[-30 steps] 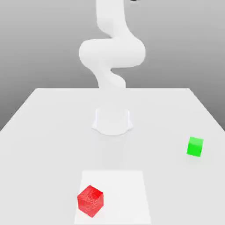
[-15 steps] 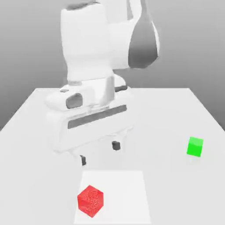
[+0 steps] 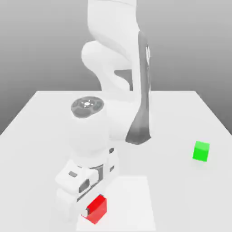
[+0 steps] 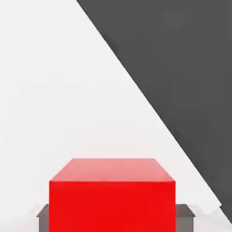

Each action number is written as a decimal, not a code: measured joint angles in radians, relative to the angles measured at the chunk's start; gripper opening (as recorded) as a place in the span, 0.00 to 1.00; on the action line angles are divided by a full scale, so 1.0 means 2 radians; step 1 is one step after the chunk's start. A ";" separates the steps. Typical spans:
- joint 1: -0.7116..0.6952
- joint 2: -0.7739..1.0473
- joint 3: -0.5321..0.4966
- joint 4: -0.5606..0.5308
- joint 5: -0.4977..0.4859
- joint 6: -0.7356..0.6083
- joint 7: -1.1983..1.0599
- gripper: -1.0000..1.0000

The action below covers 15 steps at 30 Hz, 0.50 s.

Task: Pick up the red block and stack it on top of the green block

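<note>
The red block sits on the white table near the front, toward the exterior view's left. My gripper has come down over it, and one dark fingertip shows against the block's side. Seen from the hand, the red block lies between two dark finger pads that press its opposite sides, so the gripper is shut on it. The block still rests at table level. The green block stands alone on the exterior view's right, well away from the hand.
A paler square patch marks the table under the red block. The arm's upper links rise behind the hand over the middle of the table. In the hand view, dark floor lies beyond the table edge.
The arm swung from upright down to the red block at the front. The fingers, wide open a moment ago, have closed on the block. Neither block has shifted.
</note>
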 joint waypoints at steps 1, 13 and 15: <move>-0.005 0.008 0.006 0.001 0.005 0.007 -0.004 0.00; 0.117 -0.133 0.045 -0.056 -0.071 -0.077 0.070 0.00; 0.180 -0.154 0.075 -0.074 -0.071 -0.081 0.078 0.00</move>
